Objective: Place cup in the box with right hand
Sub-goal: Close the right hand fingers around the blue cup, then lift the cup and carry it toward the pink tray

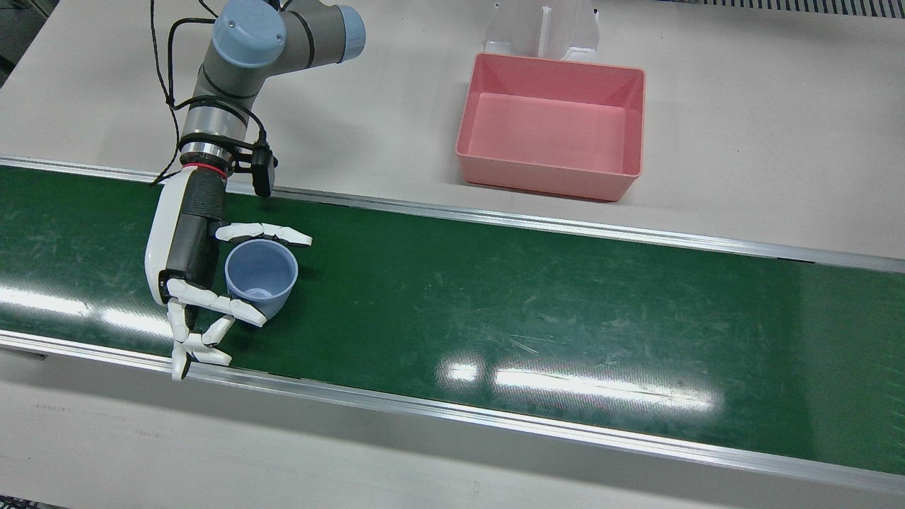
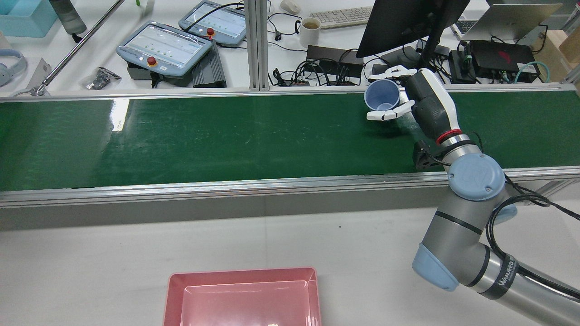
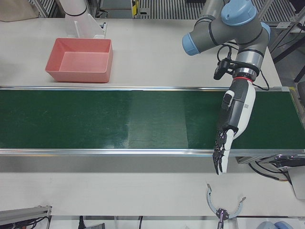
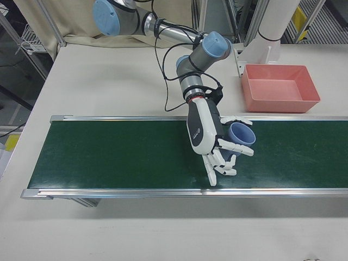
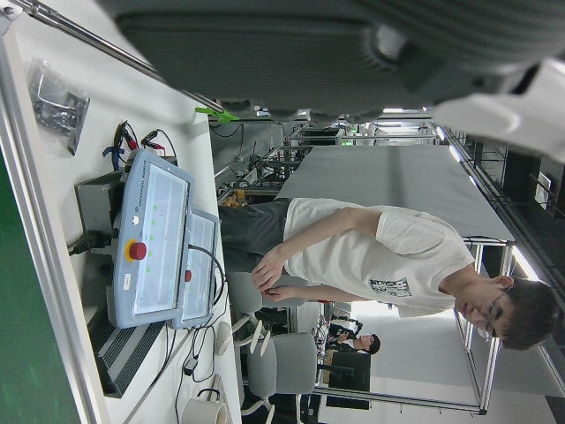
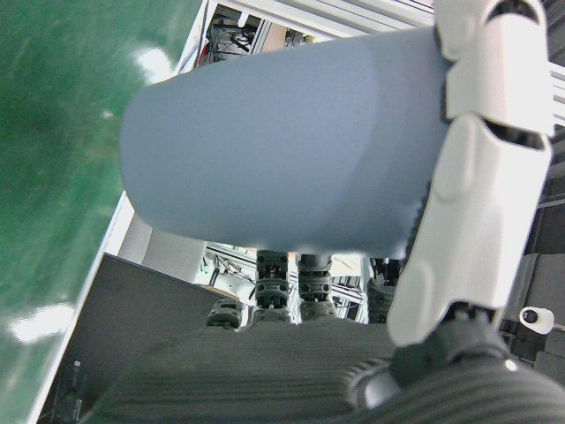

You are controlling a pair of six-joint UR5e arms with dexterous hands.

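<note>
Right hand (image 1: 185, 276): at the left of the front view, over the green conveyor belt (image 1: 495, 297); its fingers (image 1: 265, 232) are wrapped round the cup from both sides, so it is holding the cup.
Cup (image 1: 260, 274): pale blue, mouth open upward in the front view, held between the fingers; in the right hand view its wall (image 6: 282, 150) fills the upper frame with a white finger (image 6: 477, 177) pressed on it at right.
Box (image 1: 551, 127): pink, open-topped, on the bench (image 1: 742, 141) in the upper middle of the front view, well apart from the cup and beyond the belt's rail.
Left hand (image 3: 228, 138): at the right of the left-front view, pointing down over the belt's near rail, fingers (image 3: 220, 160) extended together with nothing in them; whether they are spread or closed cannot be told.
Background: a person (image 5: 371, 256) stands beside a control pendant (image 5: 154, 238) in the left hand view.
</note>
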